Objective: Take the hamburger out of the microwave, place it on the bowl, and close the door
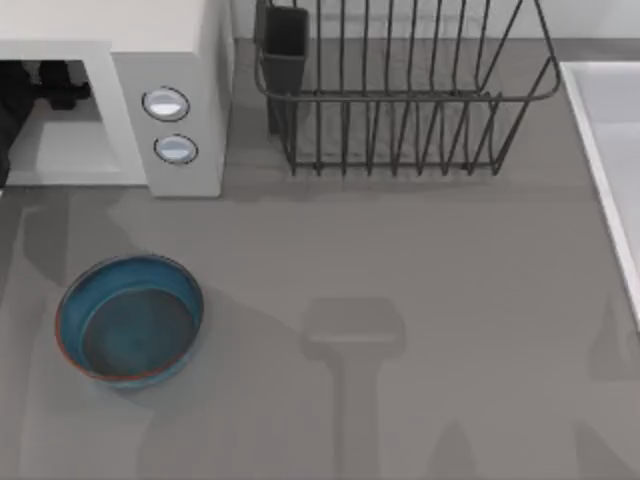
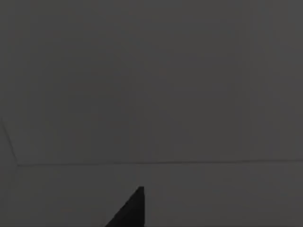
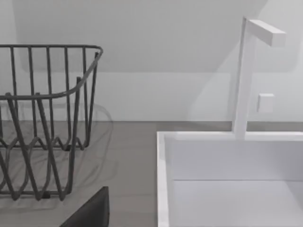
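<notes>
Worktop (image 1: pixel 400 260), grey. Sink (image 3: pixel 227 179), white, right edge. Dish rack (image 1: pixel 400 100), black wire. Microwave (image 1: pixel 170 60), white, unlabelled knobs; my left end effector (image 1: pixel 55 85) inside its cavity, grip state indiscernible. Bowl (image 1: pixel 130 318), blue, empty, in front of the microwave.

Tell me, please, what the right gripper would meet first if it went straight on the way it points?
Likely the white wall behind the table, passing between the dish rack and the sink; depth is unclear.

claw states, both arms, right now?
Left claw: reaching inside the microwave, cannot be told.
Right claw: near the dish rack and sink, cannot be told.
</notes>
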`<state>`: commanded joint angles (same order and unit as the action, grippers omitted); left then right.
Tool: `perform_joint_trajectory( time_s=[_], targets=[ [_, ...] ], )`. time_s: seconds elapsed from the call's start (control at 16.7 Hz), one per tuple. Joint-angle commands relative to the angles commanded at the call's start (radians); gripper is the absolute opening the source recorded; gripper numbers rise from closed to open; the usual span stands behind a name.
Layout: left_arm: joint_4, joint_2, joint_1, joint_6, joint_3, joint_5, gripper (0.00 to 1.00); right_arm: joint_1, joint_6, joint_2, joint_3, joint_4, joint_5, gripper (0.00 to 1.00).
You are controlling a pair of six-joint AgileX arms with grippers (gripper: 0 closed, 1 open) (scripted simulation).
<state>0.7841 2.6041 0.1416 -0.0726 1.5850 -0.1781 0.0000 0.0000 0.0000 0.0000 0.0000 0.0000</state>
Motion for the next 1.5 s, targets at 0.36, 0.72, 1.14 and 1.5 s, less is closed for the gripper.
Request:
perform_joint_trajectory(
  time_s=[0.36, 0.72, 1.14, 1.5],
  targets=[
    [0.253, -0.180, 0.040, -0.011, -0.463, -0.036, 0.00, 0.000, 0.000, 0.000, 0.000, 0.000, 0.000, 1.00],
    [0.458, -0.321, 0.072, -0.021, -0.796, -0.066, 0.00, 0.000, 0.000, 0.000, 0.000, 0.000, 0.000, 1.00],
    [0.476, -0.338, 0.069, -0.023, -0.821, -0.067, 0.00, 0.000, 0.000, 0.000, 0.000, 0.000, 0.000, 1.00],
    [0.297, -0.511, 0.069, -0.024, -0.814, -0.064, 0.00, 0.000, 0.000, 0.000, 0.000, 0.000, 0.000, 1.00]
  ],
)
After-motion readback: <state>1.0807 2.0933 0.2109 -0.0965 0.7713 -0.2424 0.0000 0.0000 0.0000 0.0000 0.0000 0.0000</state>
